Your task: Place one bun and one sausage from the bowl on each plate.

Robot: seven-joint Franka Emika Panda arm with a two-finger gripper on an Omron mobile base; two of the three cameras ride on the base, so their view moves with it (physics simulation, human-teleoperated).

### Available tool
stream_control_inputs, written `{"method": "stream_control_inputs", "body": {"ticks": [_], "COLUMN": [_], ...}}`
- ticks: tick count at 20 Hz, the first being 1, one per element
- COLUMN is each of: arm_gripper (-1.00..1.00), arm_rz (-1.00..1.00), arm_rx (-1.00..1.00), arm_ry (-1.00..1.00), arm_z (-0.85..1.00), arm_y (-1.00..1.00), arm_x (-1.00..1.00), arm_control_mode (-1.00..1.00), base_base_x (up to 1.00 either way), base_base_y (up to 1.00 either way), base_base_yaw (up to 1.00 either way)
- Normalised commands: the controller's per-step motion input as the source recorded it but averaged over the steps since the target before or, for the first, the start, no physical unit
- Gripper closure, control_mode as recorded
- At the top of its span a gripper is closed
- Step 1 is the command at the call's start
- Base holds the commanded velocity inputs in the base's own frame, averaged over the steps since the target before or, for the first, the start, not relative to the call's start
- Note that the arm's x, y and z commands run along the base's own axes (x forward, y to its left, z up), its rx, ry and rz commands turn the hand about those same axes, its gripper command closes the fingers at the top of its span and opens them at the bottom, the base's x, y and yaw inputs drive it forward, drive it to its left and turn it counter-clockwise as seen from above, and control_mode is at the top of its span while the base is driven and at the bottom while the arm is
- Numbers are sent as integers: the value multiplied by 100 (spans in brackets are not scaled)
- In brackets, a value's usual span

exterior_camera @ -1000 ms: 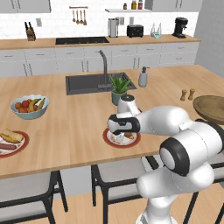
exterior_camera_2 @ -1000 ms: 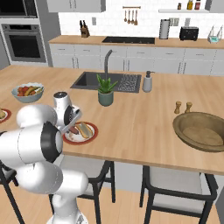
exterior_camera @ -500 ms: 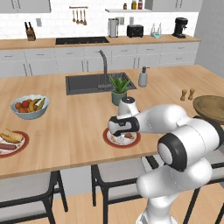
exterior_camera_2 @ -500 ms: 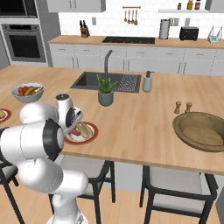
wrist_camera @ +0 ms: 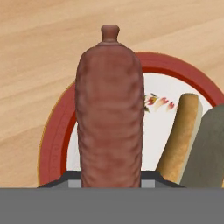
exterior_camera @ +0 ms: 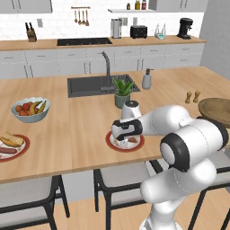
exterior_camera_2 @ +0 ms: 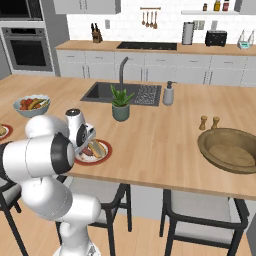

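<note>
Sausage (wrist_camera: 109,109) clamped in the narrowly parted end effector (wrist_camera: 110,177), over the red-rimmed plate (wrist_camera: 52,144).

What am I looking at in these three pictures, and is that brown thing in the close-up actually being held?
You see a white robot arm working at a wooden kitchen island. Two pictures come from cameras on its base, behind it to the left and right. The close-up comes from a camera on the hand, looking along the gripper.

The brown thing is a sausage. It rises from between the gripper's fingertips, so yes, it is held, above a red-rimmed plate that already carries a bun.

In the left base picture, a second plate sits at the left edge, already carrying a bun and a sausage, with a fruit bowl behind it. In the right base picture, the wide wooden bowl looks empty.
</note>
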Motion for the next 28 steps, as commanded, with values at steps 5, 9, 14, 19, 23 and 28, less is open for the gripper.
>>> {"method": "stream_control_inputs", "body": {"ticks": [5, 9, 14, 19, 23, 28], "arm_gripper": [100, 100, 100, -100, -100, -100], "arm_rz": [0, 0, 0, 0, 0, 0], "arm_rx": [0, 0, 0, 0, 0, 0], "arm_ry": [0, 0, 0, 0, 0, 0], "arm_z": [-4, 0, -3, -2, -2, 0], "arm_y": [0, 0, -1, -1, -2, -1], "arm_x": [2, 4, 3, 0, 0, 0], "arm_control_mode": [-100, -100, -100, -100, -100, -100], "base_base_x": [0, 0, 0, 0, 0, 0], "base_base_y": [0, 0, 0, 0, 0, 0], "base_base_yaw": [0, 0, 0, 0, 0, 0]}}
